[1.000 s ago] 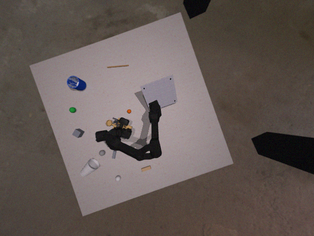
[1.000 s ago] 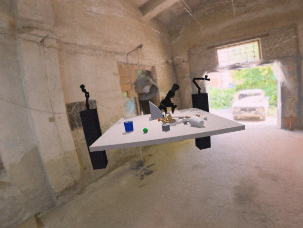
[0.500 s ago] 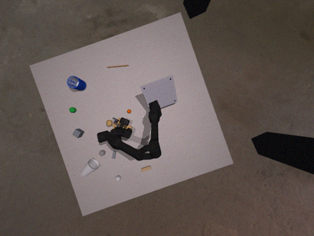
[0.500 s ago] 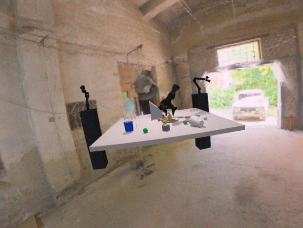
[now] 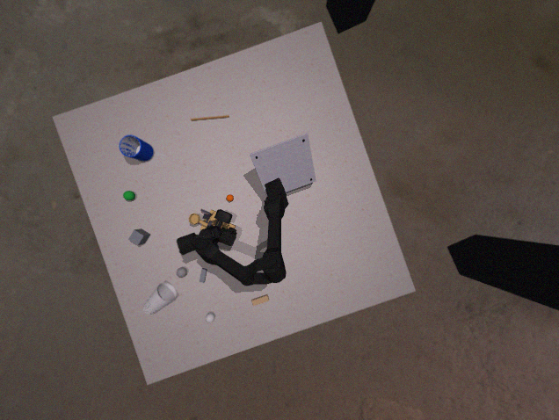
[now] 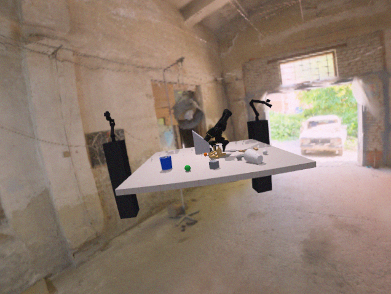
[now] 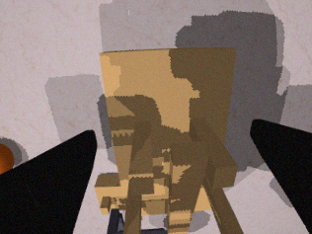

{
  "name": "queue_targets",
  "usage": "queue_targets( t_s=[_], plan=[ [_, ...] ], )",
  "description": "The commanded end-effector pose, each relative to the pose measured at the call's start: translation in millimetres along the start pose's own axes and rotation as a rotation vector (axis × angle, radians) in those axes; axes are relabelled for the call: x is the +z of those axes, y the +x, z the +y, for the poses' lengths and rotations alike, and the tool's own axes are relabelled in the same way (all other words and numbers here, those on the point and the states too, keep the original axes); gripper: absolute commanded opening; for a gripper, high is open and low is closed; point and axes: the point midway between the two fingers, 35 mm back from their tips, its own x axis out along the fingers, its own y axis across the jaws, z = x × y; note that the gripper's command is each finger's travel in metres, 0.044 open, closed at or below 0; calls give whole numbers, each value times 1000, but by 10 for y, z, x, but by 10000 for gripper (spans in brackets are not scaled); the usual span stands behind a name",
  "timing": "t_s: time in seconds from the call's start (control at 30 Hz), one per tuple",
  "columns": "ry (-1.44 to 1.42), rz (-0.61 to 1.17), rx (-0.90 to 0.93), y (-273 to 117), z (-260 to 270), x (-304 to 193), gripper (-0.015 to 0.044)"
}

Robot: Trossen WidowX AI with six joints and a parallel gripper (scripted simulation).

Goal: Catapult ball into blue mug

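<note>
The wooden catapult (image 5: 203, 226) (image 6: 216, 154) (image 7: 148, 73) stands on the table, its flat base plate at the top of the wrist view. Its round cup (image 5: 194, 219) looks empty in the top view and is out of the wrist view. My gripper (image 5: 225, 227) (image 6: 219, 147) (image 7: 176, 132) is open and empty above the catapult, one finger on each side of it in the wrist view. The orange ball (image 5: 229, 198) (image 6: 205, 154) (image 7: 5, 158) lies on the table beside the catapult, outside the fingers. The blue mug (image 5: 143, 152) (image 6: 165, 162) stands upright at the far left in the top view.
A grey panel (image 5: 289, 160) (image 6: 199, 144) stands near the arm. A green ball (image 5: 129, 195) (image 6: 187, 168), grey cube (image 5: 138, 236) (image 6: 214, 164), grey ball (image 5: 181, 271), white ball (image 5: 210, 316), thin stick (image 5: 210, 118) and wooden block (image 5: 260, 300) lie about. A white cup (image 5: 158, 300) (image 6: 252, 156) lies on its side.
</note>
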Motion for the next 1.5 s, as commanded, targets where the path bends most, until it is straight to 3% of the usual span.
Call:
queue_targets(
  t_s=[0.0, 0.07, 0.43, 0.63, 0.77, 1.0, 1.47],
  plan=[
    [6, -6, -1, 66, 8, 6, 440],
    [6, -6, -1, 76, 8, 7, 440],
    [0, -2, 0, 42, 2, 6, 151],
    [0, -2, 0, 42, 2, 6, 111],
    [2, 0, 2, -342, 4, -6, 6],
    [52, 7, 6, -464, 82, -110, 0],
    [522, 43, 22, -527, 977, -943, 0]
  ],
)
